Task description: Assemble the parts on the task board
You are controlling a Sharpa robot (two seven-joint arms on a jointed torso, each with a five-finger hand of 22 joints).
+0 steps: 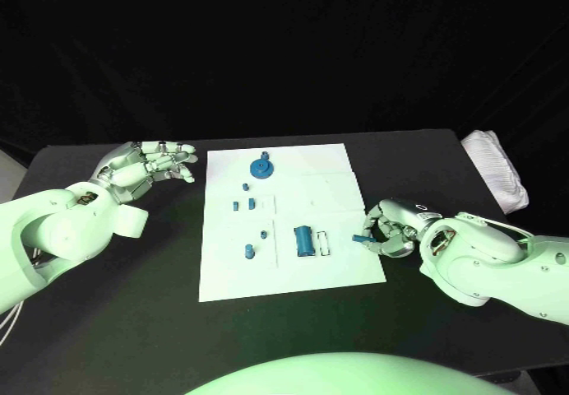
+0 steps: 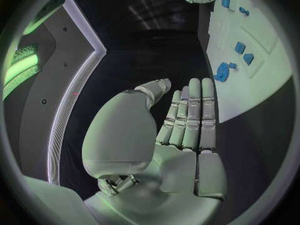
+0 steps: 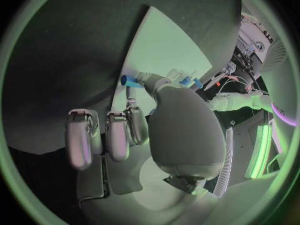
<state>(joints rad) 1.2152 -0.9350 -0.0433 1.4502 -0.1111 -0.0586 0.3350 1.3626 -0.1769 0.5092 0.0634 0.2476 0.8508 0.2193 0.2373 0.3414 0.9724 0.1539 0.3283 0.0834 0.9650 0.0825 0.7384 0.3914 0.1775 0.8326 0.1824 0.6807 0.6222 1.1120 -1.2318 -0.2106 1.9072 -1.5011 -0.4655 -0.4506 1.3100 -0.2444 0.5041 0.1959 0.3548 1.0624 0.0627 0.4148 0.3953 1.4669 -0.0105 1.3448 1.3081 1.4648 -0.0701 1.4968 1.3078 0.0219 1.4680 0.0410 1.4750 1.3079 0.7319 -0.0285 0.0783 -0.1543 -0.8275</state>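
Black cloth backed a black worktop (image 1: 131,329). At centre right, the right hand (image 1: 389,228) pinched a small blue part (image 1: 357,239) at the task board (image 1: 320,177) edge. At upper left, the left hand (image 1: 148,169) hung empty, fingers apart. Most blue parts (image 1: 262,168) lay loose; assembly looked barely begun. A white bundle (image 1: 498,169) sat far right.

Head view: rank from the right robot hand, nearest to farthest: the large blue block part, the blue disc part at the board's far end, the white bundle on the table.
Measured from the right robot hand, which pinches a small blue part at the task board's right edge:
1. Large blue block part: on the board, just beside the hand.
2. White bundle: at the table's far right edge.
3. Blue disc part: far end of the board, toward the left robot hand.
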